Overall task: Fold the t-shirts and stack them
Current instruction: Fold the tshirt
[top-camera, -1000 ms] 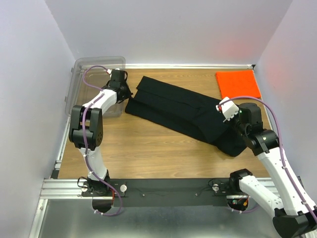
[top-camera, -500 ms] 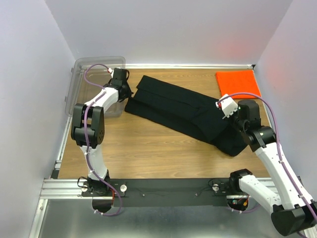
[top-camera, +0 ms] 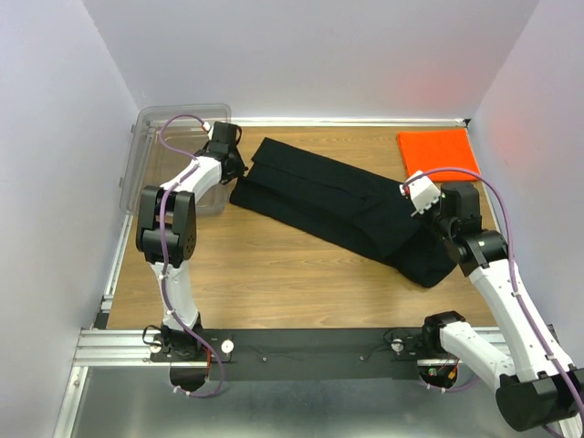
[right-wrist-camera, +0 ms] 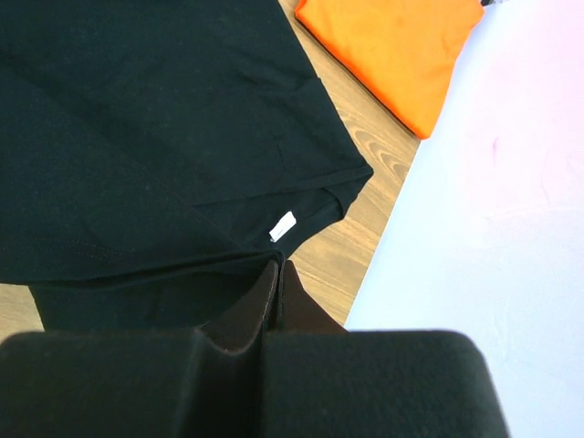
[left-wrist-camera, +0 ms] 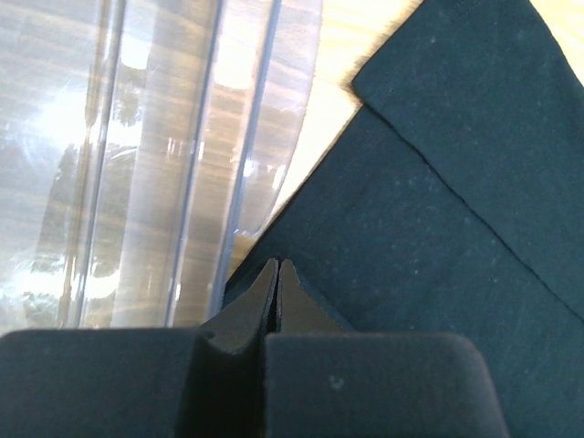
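Black t-shirt (top-camera: 338, 205): left gripper (left-wrist-camera: 277, 267) and right gripper (right-wrist-camera: 277, 267) closed, apparently pinching its far-left and near-right edges. Risk: thin pinch slips; cloth snags clear bin (top-camera: 151, 151).

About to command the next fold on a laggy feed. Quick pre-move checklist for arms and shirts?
1. Left gripper shut at the black shirt's far-left end: ok.
2. Right gripper shut at its right end: ok.
3. Cloth pinched in either: cannot tell.
4. Black shirt at stack size: not ok, a long strip.
5. Orange shirt folded, lying apart: ok.
6. Clear bin away from left gripper: not ok, close beside it.
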